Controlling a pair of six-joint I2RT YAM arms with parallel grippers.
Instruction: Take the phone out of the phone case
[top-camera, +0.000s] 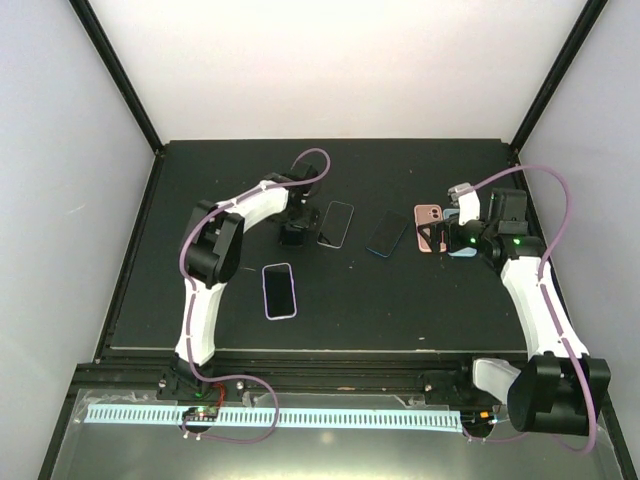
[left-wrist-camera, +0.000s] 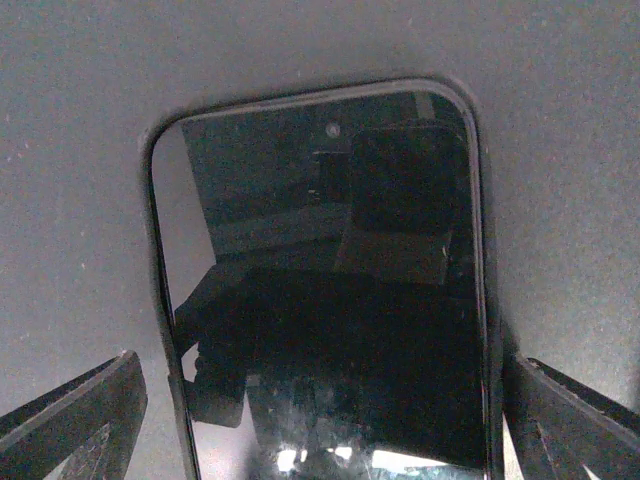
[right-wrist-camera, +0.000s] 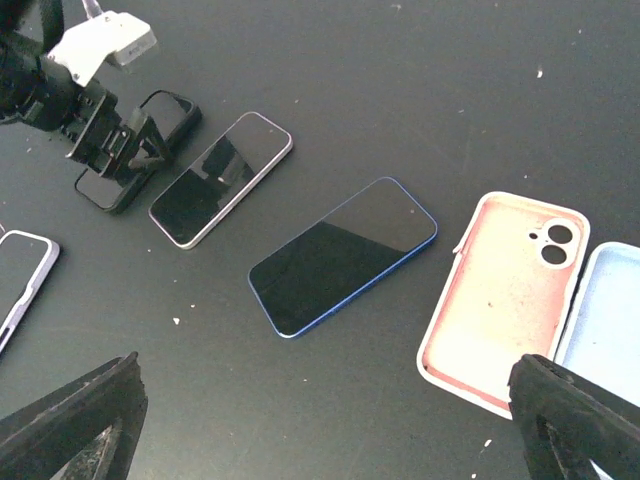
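Left hand (left-wrist-camera: 325, 400) wide open, straddling the dark-cased phone (left-wrist-camera: 320, 250) lying flat on the counter (left-wrist-camera: 80, 120), not gripped. Right hand (right-wrist-camera: 322, 400) wide open and empty, near the empty pink case (right-wrist-camera: 500, 300) and the bare blue phone (right-wrist-camera: 345, 255). Likely two phones out; the dark-cased phone is not yet removed.

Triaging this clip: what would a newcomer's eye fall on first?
Phones lie in a row on the black table: a silver phone, a blue phone, then an empty pink case beside a pale blue case. At the row's left end the left gripper, open, has a finger on each side of a dark phone. The right gripper hangs open near the cases.
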